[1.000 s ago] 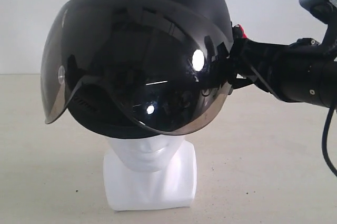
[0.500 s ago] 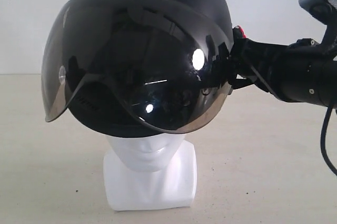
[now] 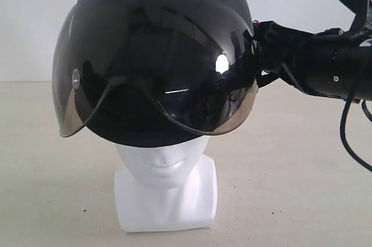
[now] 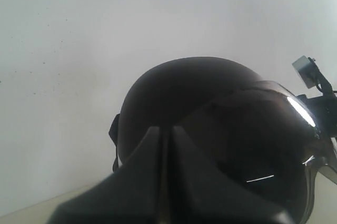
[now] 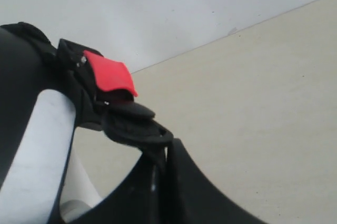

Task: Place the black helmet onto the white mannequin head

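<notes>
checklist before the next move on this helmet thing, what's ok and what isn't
1. black helmet over the white mannequin head: ok, only the mouth, chin and neck show below the rim.
2. Helmet fully seated: cannot tell, the crown is hidden inside the shell.
3. right gripper hold: ok, shut on the helmet's strap below the red tab.
4. left gripper: jaws together at the shell; it pinches nothing.
5. Head upright on the table: ok, base sits flat.
6. visor down: ok, it covers the upper face.
</notes>
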`<move>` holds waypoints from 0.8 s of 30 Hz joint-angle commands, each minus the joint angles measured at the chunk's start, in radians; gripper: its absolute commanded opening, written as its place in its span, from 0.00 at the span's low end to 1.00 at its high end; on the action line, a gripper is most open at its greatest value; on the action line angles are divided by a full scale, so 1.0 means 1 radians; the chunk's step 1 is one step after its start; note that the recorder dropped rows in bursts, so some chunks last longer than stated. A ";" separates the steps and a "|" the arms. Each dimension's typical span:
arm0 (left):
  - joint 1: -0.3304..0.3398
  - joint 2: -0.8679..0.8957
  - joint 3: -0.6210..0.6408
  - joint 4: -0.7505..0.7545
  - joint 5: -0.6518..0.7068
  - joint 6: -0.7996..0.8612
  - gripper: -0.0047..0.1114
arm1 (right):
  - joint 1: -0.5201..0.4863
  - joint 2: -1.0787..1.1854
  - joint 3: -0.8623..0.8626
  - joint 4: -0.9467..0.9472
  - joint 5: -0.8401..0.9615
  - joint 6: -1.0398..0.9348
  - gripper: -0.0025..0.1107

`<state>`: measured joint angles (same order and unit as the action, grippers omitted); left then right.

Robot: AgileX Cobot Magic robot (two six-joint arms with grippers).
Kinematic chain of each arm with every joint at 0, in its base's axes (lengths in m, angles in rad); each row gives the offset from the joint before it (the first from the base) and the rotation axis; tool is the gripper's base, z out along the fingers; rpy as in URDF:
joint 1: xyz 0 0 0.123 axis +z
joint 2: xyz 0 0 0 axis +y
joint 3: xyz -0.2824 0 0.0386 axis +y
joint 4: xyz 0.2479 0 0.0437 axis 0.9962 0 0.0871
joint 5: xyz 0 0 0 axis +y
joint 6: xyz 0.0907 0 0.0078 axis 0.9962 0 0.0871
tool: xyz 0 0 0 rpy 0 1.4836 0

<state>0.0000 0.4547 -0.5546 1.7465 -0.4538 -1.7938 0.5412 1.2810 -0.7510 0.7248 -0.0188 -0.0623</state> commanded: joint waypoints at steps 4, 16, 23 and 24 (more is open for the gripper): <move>0.001 0.041 0.002 -0.130 0.009 0.096 0.08 | -0.071 0.057 0.028 -0.049 -0.119 -0.111 0.02; 0.001 0.330 -0.093 -0.589 -0.283 0.574 0.08 | -0.071 0.057 0.028 -0.049 -0.093 -0.109 0.02; -0.002 0.556 -0.255 -0.589 -0.392 0.583 0.08 | -0.071 0.057 0.028 -0.049 -0.081 -0.109 0.02; -0.002 0.588 -0.286 -0.589 -0.419 0.585 0.08 | -0.071 0.057 0.028 -0.049 -0.081 -0.109 0.02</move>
<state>0.0000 0.9690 -0.7745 1.1707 -0.8187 -1.2175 0.5381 1.2857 -0.7577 0.7455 0.0053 -0.0768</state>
